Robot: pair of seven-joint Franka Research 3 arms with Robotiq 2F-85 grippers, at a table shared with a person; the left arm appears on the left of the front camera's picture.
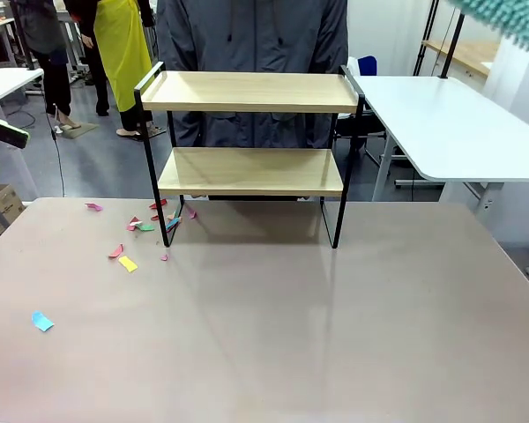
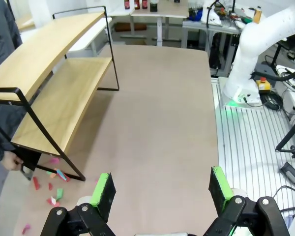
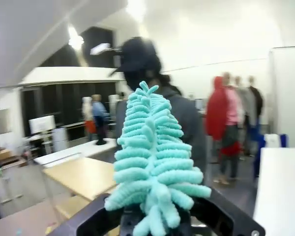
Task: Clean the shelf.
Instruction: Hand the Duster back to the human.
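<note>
Shelf [image 1: 251,132] stands upright at far-centre of table [image 1: 273,335], person right behind it; both boards bare. Coloured paper scraps [image 1: 137,231] lie on table by its L front leg. L gripper [image 2: 161,192] hangs over the table w/ fingers spread wide, nothing between. R gripper [image 3: 155,221] clenched on teal fluffy duster [image 3: 155,167], raised high

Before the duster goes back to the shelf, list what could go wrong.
1. The small two-tier shelf of light wooden boards in a thin black frame looks light on its thin legs; a firm sweep might shift it.
2. Coloured paper scraps lie on the brown table by its legs; brushing could scatter them.
3. The person in the dark jacket stands right behind it, near the fluffy teal duster held in the right tool.
</note>
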